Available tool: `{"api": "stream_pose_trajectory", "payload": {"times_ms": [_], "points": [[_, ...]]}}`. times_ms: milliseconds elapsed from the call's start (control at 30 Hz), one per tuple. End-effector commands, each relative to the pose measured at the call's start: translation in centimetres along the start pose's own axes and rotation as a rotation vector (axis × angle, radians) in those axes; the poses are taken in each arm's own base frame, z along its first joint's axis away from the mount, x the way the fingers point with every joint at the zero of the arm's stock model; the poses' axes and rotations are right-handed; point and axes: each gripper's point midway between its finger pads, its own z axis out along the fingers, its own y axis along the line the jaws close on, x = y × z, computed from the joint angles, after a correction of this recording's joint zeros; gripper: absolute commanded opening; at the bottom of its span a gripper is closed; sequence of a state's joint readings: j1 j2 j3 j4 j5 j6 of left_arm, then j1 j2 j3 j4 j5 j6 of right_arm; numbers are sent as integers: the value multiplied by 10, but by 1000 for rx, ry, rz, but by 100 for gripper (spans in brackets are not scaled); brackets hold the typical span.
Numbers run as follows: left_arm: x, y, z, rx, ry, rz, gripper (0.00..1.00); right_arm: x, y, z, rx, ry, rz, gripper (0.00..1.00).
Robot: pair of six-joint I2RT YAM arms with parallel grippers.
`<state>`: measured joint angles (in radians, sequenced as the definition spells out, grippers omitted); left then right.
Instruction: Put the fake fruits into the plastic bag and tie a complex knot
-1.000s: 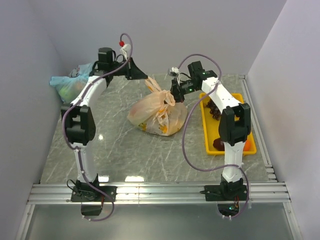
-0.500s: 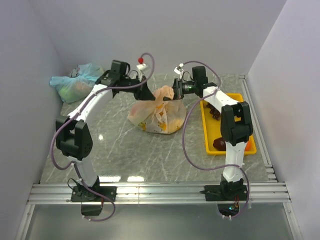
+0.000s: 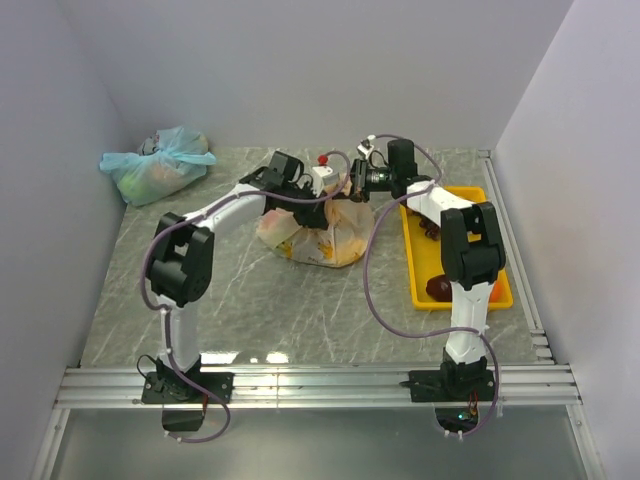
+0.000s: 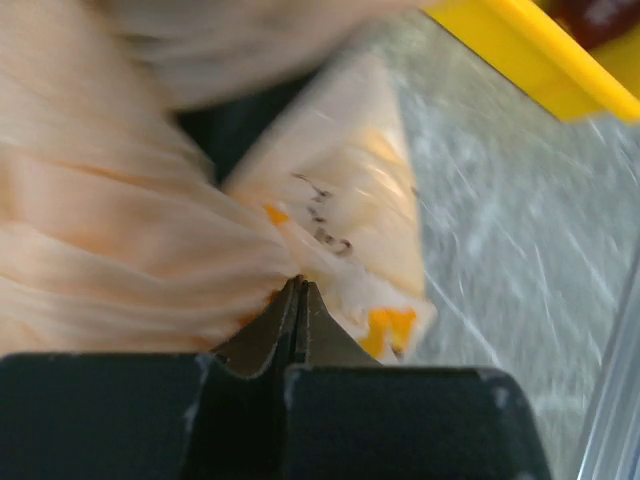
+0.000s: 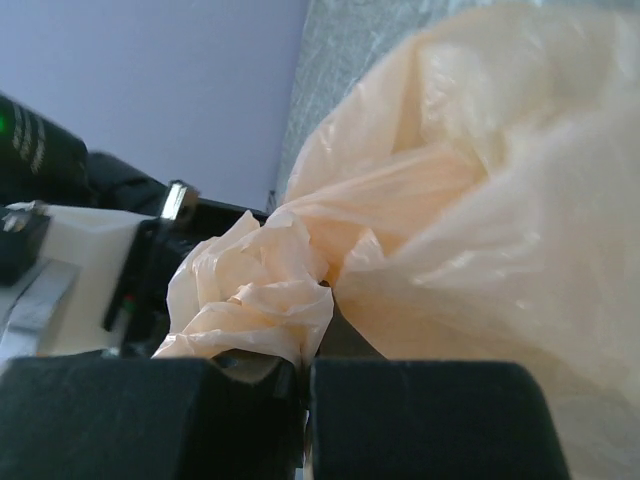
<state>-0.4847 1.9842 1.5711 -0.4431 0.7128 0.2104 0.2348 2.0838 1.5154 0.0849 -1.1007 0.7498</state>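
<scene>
Arms extended inward (left hand point(image 4: 300, 288), right hand point(image 5: 305, 368) pinching plastic bag point(image 3: 318, 240)).

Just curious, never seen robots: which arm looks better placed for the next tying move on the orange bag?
Probably the left. The left gripper pinches a loose handle flap of the plastic bag; the right gripper clamps the bunched handle, likely serving as anchor.

You look down on grey marble-pattern table point(image 3: 250, 300), pale lilac walls point(image 3: 330, 70) on three sides. Pale blue-green bag point(image 3: 155, 165), tied at top, lies at back left corner, near wall. Yellow tray point(image 3: 410, 270) sits lengthwise along table's right side. Ribbed metal rail point(image 3: 320, 385) spans near edge. Your left wrist view catches tray's edge point(image 4: 530, 60), blurred.
</scene>
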Motion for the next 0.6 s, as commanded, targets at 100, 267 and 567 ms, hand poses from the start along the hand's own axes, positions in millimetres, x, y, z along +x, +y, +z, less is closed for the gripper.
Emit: {"api": "stream_pose_trajectory", "payload": {"times_ms": [100, 267, 567], "points": [[-35, 46, 22, -222, -190, -196, 0, -12, 8, -12, -52, -66, 45, 0], [-68, 58, 2, -162, -399, -312, 0, 2, 5, -11, -68, 4, 80, 0], [-53, 59, 15, -130, -358, -388, 0, -34, 29, -76, 2, 38, -192, 89]]}}
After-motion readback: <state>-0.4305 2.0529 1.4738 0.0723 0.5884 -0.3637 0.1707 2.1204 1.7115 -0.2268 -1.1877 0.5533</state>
